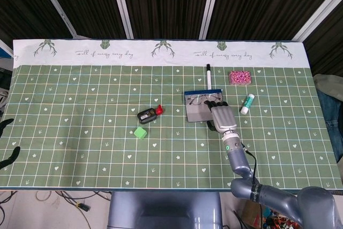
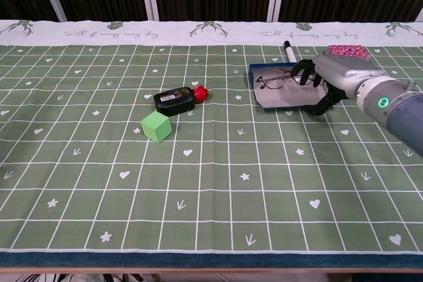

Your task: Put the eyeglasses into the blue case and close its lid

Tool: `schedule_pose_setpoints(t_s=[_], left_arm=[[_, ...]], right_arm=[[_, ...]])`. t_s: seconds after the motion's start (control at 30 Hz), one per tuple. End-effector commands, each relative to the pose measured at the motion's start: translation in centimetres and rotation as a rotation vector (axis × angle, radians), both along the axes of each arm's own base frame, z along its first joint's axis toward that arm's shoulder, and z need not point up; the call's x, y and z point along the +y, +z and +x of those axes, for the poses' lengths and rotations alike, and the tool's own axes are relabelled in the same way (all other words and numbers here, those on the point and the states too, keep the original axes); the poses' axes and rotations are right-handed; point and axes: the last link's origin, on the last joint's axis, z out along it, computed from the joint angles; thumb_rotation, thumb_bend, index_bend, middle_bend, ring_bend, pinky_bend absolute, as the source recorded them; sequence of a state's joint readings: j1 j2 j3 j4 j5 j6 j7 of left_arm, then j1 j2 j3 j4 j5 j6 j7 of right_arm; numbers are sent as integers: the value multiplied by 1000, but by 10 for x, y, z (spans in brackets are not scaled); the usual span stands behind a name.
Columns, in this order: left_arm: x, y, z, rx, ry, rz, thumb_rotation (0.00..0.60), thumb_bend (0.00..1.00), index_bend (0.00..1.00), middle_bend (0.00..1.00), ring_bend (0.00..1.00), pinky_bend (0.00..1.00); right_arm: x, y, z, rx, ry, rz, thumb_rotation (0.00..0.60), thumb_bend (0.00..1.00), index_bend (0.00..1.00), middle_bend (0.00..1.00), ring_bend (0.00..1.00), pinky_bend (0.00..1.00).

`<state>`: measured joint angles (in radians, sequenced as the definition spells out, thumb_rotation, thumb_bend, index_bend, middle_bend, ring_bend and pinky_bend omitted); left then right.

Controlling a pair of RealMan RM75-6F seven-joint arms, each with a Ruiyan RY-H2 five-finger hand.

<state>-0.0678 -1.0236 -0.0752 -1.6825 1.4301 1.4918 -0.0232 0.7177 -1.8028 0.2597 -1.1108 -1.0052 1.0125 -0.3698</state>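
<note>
**A:** Since the eyeglasses (image 2: 275,79) are thin wire frames with lenses, I'd guess they're light, a bit springy and easy to scratch or bend, so they don't want any squeezing. They're lying in the blue case (image 2: 277,90), up at its far edge, lenses side by side.

**B:** Yeah, and the case looks like the stiff part. Its grey lid is lying open toward the robot, and it probably hinges as one rigid flap. I'd take it by the near right edge of the lid, well away from the lenses.

**A:** That's roughly where the right hand (image 2: 332,78) is. It sits just right of the case, palm down and fingers curled in, with the dark fingertips (image 2: 304,74) at the case's right end beside the glasses' temple. The thumb hooks down by the lid's right edge.

**B:** Is it actually pinching anything, though?

**A:** Honestly can't tell. The fingers overlap the case in both views, so it could be grip or just contact.

**B:** And the left hand (image 1: 6,143)?

**A:** Way off to the left of the case at the table edge, only dark fingertips showing, so no idea about its state.
</note>
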Motion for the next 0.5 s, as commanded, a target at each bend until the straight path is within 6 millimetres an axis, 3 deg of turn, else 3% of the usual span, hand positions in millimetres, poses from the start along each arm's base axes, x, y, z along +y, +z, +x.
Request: schedule_pose_setpoints(t_s=[0.03, 0.5], left_arm=[[0, 0, 0, 0, 1, 0, 600, 316, 153, 0, 0, 0], [0, 2, -1, -5, 2, 2, 600, 316, 156, 0, 0, 0]], right_arm=[[-6, 1, 5, -1, 2, -13, 600, 423, 239, 290, 311, 238], [-49, 9, 22, 41, -15, -86, 600, 422, 306, 290, 311, 238]])
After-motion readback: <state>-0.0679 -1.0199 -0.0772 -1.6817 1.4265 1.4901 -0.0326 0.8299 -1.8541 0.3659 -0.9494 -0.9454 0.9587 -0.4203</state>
